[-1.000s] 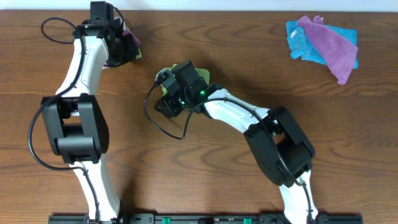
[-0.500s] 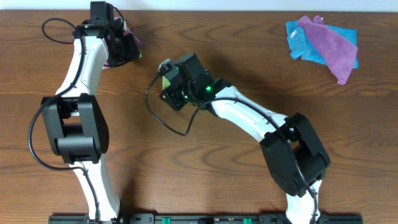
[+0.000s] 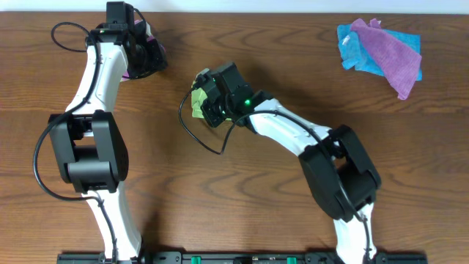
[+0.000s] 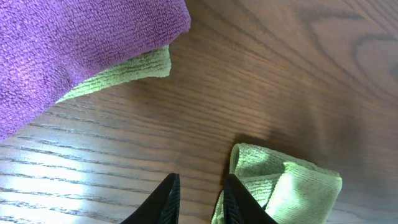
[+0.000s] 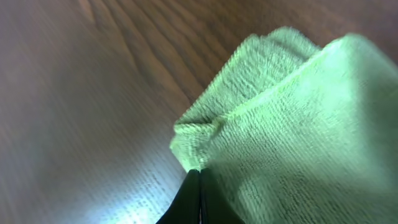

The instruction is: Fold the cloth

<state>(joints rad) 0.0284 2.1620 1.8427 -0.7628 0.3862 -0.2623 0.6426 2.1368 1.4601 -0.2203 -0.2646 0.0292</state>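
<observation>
Inspection of the work surface places the cloth (image 5: pixel 292 124) near the middle of the table (image 3: pixel 205 205), left of centre, gathered into a loose, layered bundle rather than laid flat. The right gripper (image 5: pixel 194 186) is found with its fingers pressed together, and a rolled corner of the lime-green fabric is pinched at their tips. That hold at a corner is judged to serve the fold, since an edge taken there can be carried over the rest of the fabric. How much of the bundle is lifted off the wood cannot be told.

The left gripper (image 4: pixel 199 202) is stationed at the far left corner of the table, fingers slightly spread, with only bare wood between them; nothing is held. Just ahead of it a purple cloth (image 4: pixel 74 43) is seen lying over a lime-green layer (image 4: pixel 134 68), and a lime-green folded piece (image 4: pixel 280 186) is seen beside the fingertips. Whether that piece is the one in the right gripper cannot be determined.

A heap of blue and purple cloths (image 3: pixel 381 48) is noted at the far right corner, well apart from both arms.

No brand, label or writing is legible in any view, and no tag is seen. A green light (image 3: pixel 248 101) is lit on the right arm.
</observation>
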